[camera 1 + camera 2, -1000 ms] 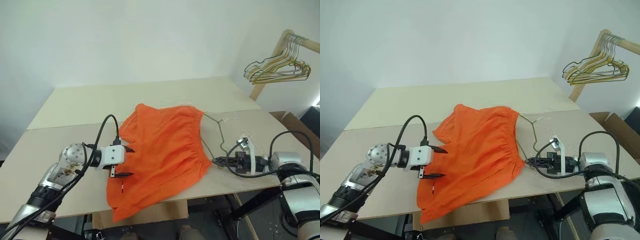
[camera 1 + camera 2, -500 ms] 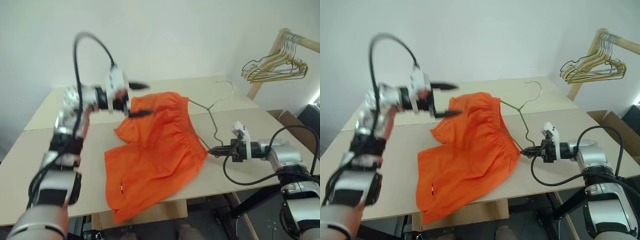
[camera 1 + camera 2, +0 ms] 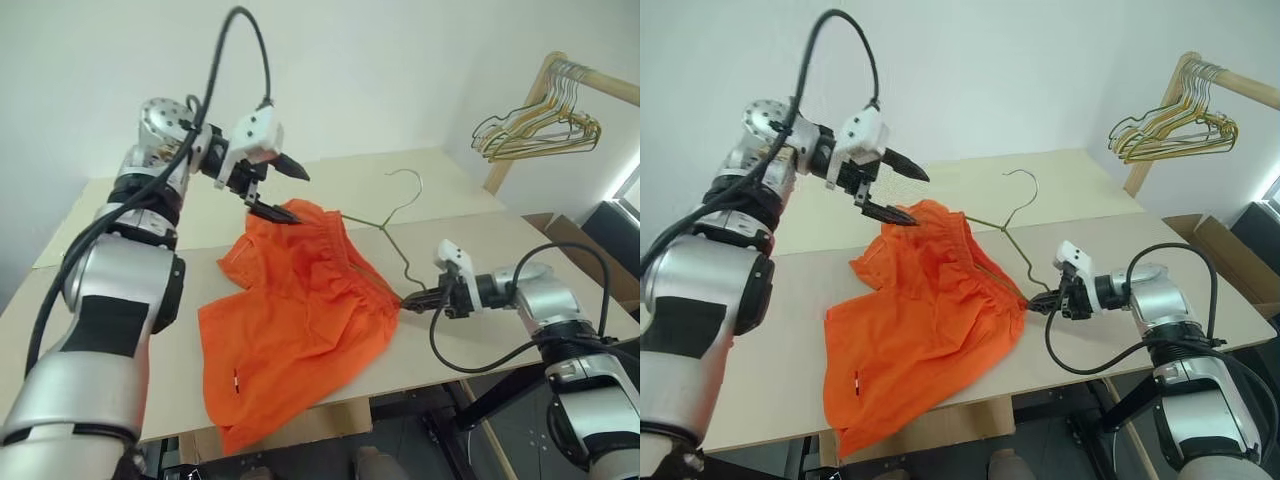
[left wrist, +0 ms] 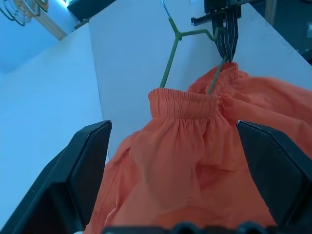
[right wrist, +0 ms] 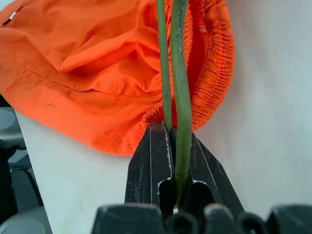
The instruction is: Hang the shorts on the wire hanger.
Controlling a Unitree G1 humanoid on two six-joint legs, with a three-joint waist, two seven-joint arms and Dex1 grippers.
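On the pale table (image 3: 480,250), the shorts (image 3: 300,320) are spread out, and their waistband is lifted at the far end, where the wire hanger (image 3: 385,230) passes inside it. A second ago the hanger was held low, already partly in or under the waistband; now it is raised, with one arm of it pushed into the waistband and the hook standing free in the air. It is judged that the threading has begun but is not finished. The hanger's corner is pinched by the closed right gripper (image 3: 428,298), just beside the waistband. The left gripper (image 3: 280,190), which was low over the legs of the shorts, has been raised; it now hovers with fingers wide apart and empty just above the lifted waistband.
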